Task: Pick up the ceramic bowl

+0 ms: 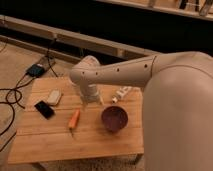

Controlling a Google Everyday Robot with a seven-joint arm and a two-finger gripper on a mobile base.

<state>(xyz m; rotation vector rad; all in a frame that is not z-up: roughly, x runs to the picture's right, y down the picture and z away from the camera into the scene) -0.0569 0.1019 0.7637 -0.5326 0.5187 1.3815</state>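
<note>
1. At the left of the tabletop (35, 142) lie a flat white object (54, 96) and, nearer, a black phone (44, 109). Both are well apart from the task's thing, so no role in the move.
2. Next to the right is an orange carrot-like thing (74, 120), lying approx. far-to-near and a bit tilted.
3. The pincer (89, 104) hangs at the end of the white arm (115, 75), pointing down over the tabletop, just right of the carrot's far end. It is part open, but I cannot tell if it holds sth.
4. The ceramic bowl (114, 118) stands upright, to the right of the pincer and a bit nearer, apart from it. It is round, so it has no long axis. In my judgement the move is right + slightly near, then down on the left rim, which is closest.
5. A white tube (122, 92) lies on the far side of the bowl, near but not touching. Probably it is the only thing to avoid.
</note>
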